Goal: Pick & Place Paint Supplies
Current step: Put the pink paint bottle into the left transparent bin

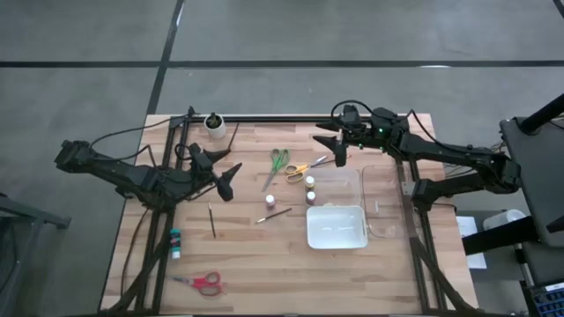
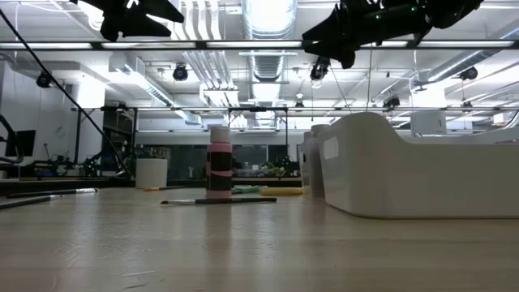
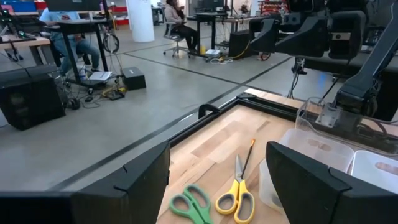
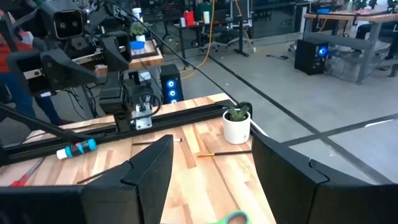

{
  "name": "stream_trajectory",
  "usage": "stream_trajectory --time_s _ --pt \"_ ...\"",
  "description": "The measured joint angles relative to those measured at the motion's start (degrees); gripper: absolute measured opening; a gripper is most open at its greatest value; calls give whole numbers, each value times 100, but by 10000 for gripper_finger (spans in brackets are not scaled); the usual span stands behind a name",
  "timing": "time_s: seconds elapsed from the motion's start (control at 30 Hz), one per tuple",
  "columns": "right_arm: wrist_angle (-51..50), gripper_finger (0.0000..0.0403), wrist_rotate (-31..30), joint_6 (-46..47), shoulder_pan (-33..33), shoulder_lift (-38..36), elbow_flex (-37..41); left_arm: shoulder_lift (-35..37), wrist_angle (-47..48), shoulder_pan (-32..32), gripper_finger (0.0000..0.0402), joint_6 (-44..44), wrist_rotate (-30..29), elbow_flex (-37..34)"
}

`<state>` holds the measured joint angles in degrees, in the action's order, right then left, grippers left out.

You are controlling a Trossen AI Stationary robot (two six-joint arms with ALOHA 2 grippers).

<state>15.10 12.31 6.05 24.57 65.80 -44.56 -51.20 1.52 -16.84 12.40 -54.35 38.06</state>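
scissors, green (image 1: 278,162) and yellow (image 1: 298,170), lie on the tabletop (image 1: 264,255) between the left tool (image 1: 231,180) and right tool (image 1: 339,151), both wide and empty.

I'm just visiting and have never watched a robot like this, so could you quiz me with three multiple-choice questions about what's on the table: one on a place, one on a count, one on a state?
1. Where do the red-handled scissors lie?
A. Inside the white tray
B. Near the table's front-left corner
C. Under the right gripper

2. How many pairs of scissors are on the table?
A. One
B. Three
C. Five

3. How are the two grippers?
A. Both open, holding nothing
B. Both clamped on brushes
C. The left one holds a bottle

Answers: 1 B, they lie alone at the front left, far from the white tray. 2 B, with the green scissors and yellow scissors. 3 A, the left gripper and right gripper hang open and empty.
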Motion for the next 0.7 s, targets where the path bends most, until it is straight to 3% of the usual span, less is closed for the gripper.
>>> stream_trajectory --time_s 0.27,0.43,0.7 --pt "-685 217 703 -1047 -445 0 -318 0 4 0 268 0 0 0" --pt "-1864 217 710 -1340 -871 -2 -853 0 7 0 268 -2 0 0" --pt "-1960 217 669 -1759 -1713 179 -1094 0 9 -1 268 -4 0 0"
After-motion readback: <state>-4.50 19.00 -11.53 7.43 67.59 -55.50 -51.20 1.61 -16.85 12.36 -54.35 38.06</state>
